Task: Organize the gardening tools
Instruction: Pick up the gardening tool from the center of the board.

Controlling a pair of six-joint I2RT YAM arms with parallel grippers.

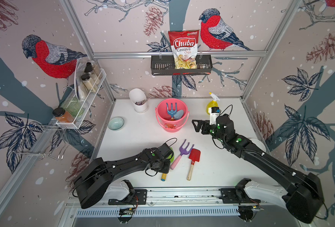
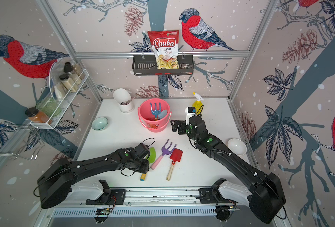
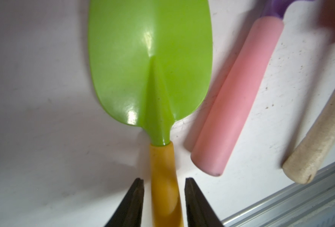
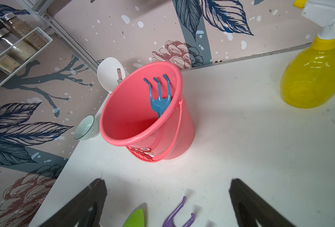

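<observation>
Two of five already in the bucket point(image 1: 163, 125): blue fork point(image 1: 171, 110) standing tines up against the wall, trowel point(image 1: 179, 114) tucked beside it. Three left on the table point(image 1: 133, 141) near the front rail, side by side: spade point(image 3: 149, 59), purple fork point(image 1: 183, 151), red shovel point(image 1: 194, 155).

Step in hand, by the look of it: taking the spade. Left gripper point(image 3: 164, 179) low over its yellow handle, straddling it with a thin gap on each side; not clamped yet, nothing held. Right gripper point(image 4: 167, 180) spread wide and empty, hovering near the bucket and facing it.

Next, most likely: pinch the handle squarely, lift straight up clear of the pink handle lying just beside it, then carry to the bucket and drop in.

Worth watching: a round, smooth handle, apt to roll or slip under an off-centre squeeze. Also the right arm close by the bucket, so probably some room to make there.
</observation>
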